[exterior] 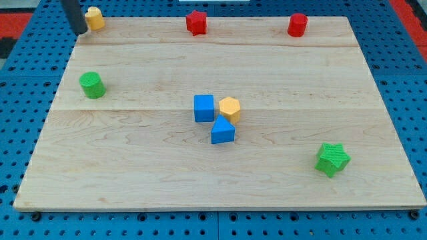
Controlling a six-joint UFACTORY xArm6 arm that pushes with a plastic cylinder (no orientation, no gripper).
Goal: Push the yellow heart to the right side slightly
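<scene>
The yellow heart (95, 18) stands at the board's top left corner, close to the top edge. My tip (80, 31) is just to the view's left of it and a little below, close beside the heart; I cannot tell whether it touches. The dark rod rises from the tip to the view's top left edge.
A red star (196, 22) and a red cylinder (297, 25) stand along the top edge. A green cylinder (92, 85) is at the left. A blue cube (204, 108), a yellow hexagon (229, 109) and a blue triangular block (223, 131) cluster mid-board. A green star (332, 159) is at the lower right.
</scene>
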